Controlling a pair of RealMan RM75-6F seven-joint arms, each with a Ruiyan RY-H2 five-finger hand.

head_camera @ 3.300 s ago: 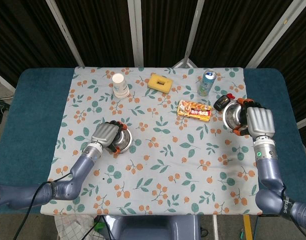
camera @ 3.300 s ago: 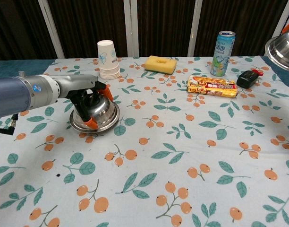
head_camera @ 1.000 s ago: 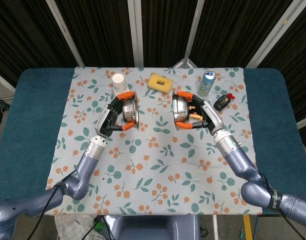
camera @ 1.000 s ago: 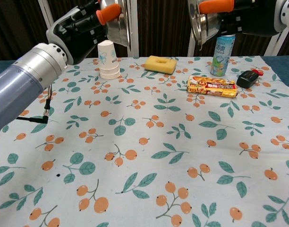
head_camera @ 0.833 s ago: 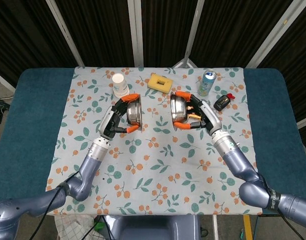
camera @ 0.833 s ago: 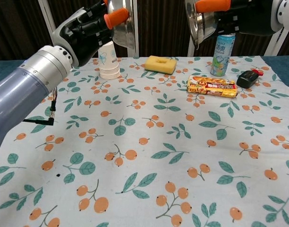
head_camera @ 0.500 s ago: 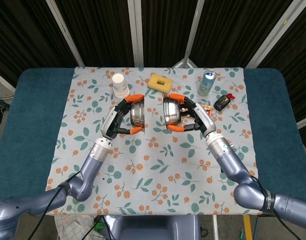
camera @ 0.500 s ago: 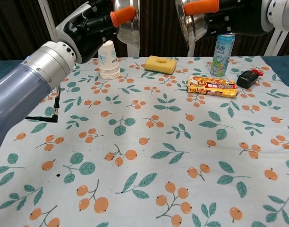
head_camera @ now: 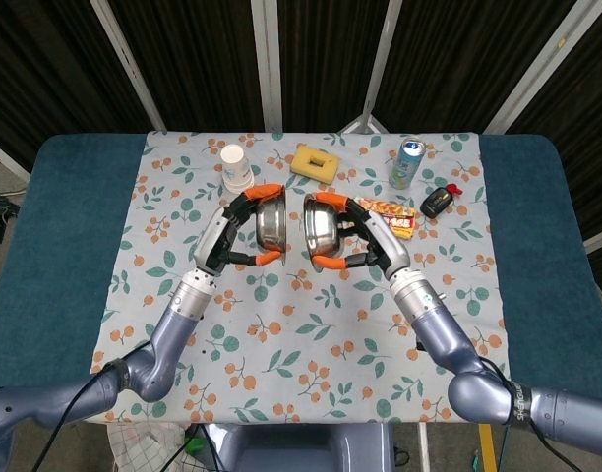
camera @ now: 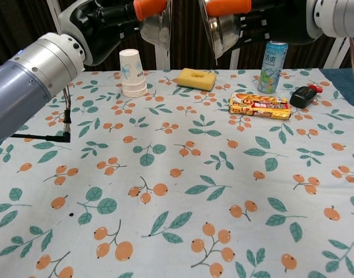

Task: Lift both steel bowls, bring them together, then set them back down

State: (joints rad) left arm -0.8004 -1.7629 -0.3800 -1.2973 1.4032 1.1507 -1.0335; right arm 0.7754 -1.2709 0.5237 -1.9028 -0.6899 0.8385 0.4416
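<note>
While each hand grips its steel bowl aloft above the table's far middle, left hand (head_camera: 225,239) and right hand (head_camera: 365,236) should close the narrow gap slowly, keeping left bowl (head_camera: 271,223) and right bowl (head_camera: 318,229) level.

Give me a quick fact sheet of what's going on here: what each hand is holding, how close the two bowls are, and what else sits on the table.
left hand: grips the left steel bowl, raised off the table
right hand: grips the right steel bowl, also raised
bowls: tipped on edge, close together, narrow gap visible in the head view
tablecloth: floral print
other items: paper cups, yellow sponge, drink can, snack packet, small black object
task stage: bowls lifted and almost together; not yet set down
</note>
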